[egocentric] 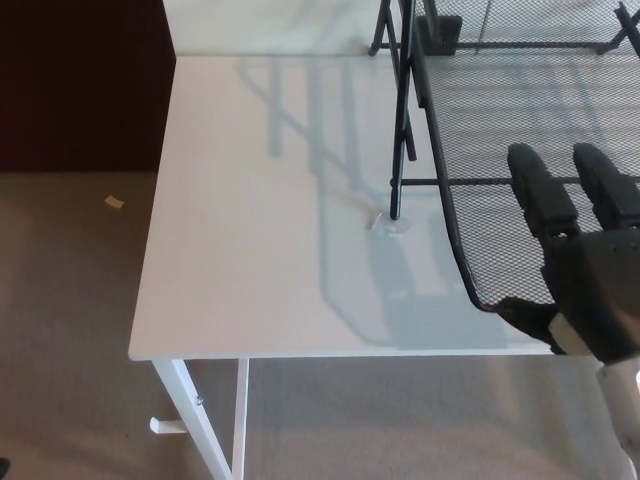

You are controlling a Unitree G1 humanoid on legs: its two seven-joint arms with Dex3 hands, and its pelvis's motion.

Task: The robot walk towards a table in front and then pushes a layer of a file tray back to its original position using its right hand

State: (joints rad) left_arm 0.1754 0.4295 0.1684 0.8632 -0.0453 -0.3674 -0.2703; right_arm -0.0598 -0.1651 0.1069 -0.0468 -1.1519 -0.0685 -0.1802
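The right hand (585, 275) clasps the tray layer (520, 150) at its near rim, two fingers over the mesh, thumb beneath; the frame (400, 110) lies beyond.

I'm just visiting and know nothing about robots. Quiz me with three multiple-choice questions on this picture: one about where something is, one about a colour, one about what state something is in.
1. Where does the robot's right hand touch the mesh tray layer?
A. its near front edge
B. its far back edge
C. nowhere near it

2. What colour is the table?
A. black
B. white
C. green

3. How does the right hand hold the layer?
A. balled in a fist above it
B. hanging open, away from it
C. fingers on top, thumb under the rim

Answers:
1 A: the hand sits at the edge nearest the camera.
2 B: the top and legs are white.
3 C: two fingers lie on the mesh, with the thumb below the rim.
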